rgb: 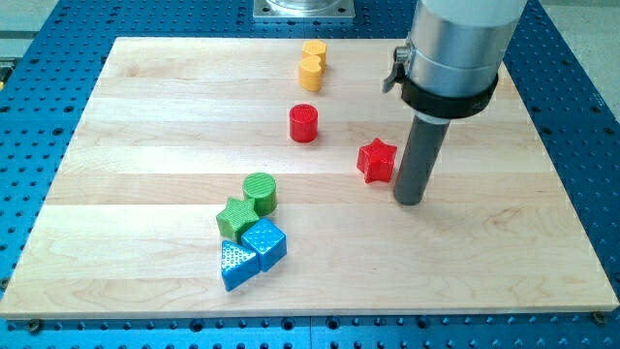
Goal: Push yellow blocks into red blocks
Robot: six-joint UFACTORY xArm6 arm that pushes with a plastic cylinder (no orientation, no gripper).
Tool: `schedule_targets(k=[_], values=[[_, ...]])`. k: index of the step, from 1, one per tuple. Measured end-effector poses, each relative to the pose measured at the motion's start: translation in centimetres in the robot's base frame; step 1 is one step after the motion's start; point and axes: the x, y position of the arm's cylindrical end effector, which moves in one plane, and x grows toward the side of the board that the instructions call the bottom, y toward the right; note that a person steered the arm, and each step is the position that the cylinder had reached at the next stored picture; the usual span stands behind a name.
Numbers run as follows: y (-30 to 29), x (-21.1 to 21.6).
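Camera view: my tip [409,200] beside red star [377,161]

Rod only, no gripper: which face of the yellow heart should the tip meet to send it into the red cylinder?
Its far face, coming from the view's top. The yellow heart sits above the red cylinder, so pushing downward drives them together. My tip is now right of the red star.

Board [145,126]: pale wood, faint grain bands. Surround [48,15]: blue, dotted with holes. Upper centre: two yellow blocks [312,65], one heart-shaped. Below them: red cylinder [303,123]; red star [377,160]. Lower centre: green cylinder [260,192], green star [234,217], blue cube [264,241], blue triangular block [236,264] with white-speckled top. Rod dark grey to my tip [410,201]; housing silver.
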Motion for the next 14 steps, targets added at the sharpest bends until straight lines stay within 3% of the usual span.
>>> schedule_targets(k=[1,2,3,4,5,6,7,8,9,11,12,13,14], values=[[-1.7,-6.1],[-5.2,-9.6],[-8.0,-9.5],[-2.4,-13.0],[1.9,-20.5],[1.3,-28.2],[-5.2,-29.6],[-8.9,-24.0],[-11.3,-20.1],[-11.8,-19.2],[-11.8,-19.5],[-7.6,-25.6],[-11.3,-29.8]])
